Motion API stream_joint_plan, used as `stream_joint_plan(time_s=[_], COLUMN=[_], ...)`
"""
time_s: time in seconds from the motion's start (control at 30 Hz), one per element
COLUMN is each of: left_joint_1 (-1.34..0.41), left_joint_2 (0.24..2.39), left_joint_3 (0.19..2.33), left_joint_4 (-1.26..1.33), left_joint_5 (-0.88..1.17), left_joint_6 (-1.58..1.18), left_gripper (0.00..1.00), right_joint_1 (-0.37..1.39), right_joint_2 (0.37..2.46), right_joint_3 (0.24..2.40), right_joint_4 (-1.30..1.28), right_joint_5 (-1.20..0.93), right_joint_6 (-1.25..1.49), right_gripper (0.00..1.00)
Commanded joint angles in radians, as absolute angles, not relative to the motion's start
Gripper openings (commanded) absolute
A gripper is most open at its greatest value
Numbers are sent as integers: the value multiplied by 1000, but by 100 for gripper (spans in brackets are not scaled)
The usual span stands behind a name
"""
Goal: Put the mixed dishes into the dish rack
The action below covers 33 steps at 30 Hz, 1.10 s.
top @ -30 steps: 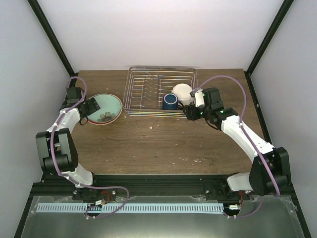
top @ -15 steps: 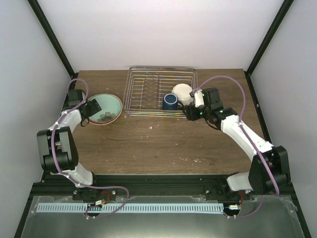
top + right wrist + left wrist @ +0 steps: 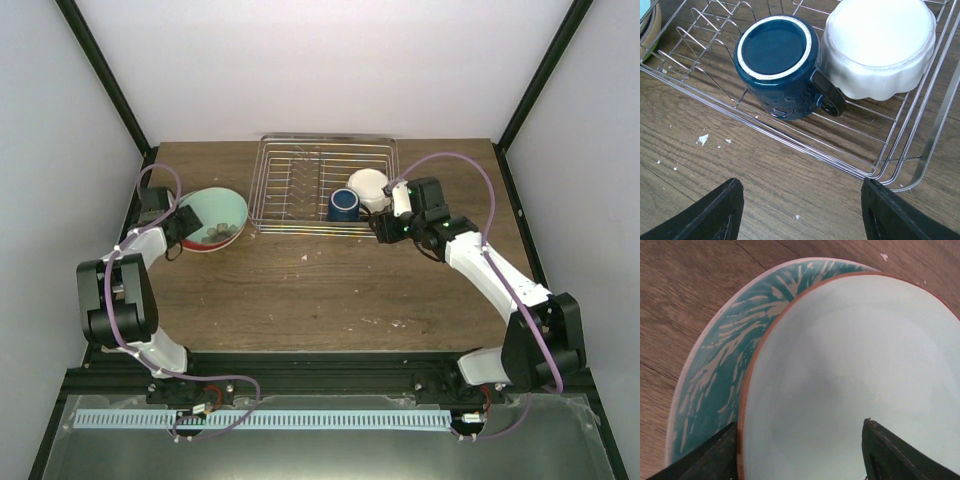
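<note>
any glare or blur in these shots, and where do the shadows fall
Top external: even, soft light, only faint shadows on the table. Left wrist: very close, a soft grey shadow across the pale-green plate. Right wrist: sharp; the white scalloped dish is washed out on top, the dark blue mug well exposed.

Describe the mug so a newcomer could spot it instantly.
Find the silver wire dish rack at the far middle of the table. In its near right part two items sit together: the mug is the dark blue one, bottom up, left of the white scalloped dish.
</note>
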<state>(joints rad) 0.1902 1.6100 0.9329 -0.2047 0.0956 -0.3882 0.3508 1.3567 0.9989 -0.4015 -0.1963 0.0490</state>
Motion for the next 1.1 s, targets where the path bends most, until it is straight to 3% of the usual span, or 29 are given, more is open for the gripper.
stream_joint_plan(time_s=[0.0,0.43,0.67,1.07], left_joint_1=[196,196,200,344], left_joint_2=[1660,1671,1669,1596], left_joint_3=[871,837,845,761], left_joint_4=[-221,-181,-184,-66], left_joint_5=[109,137,153,370], left_joint_6=[-406,-421,-422,-527], left_gripper=[63,28,0,0], right_joint_1=[358,358,358,358], right_joint_2=[1358,1358,1358,1358], right_joint_3=[1004,1001,998,992], right_joint_4=[-393,-397,-397,-392], right_joint_5=[-179,-175,-173,-176], right_joint_6=[41,41,41,41], right_gripper=[65,65,65,65])
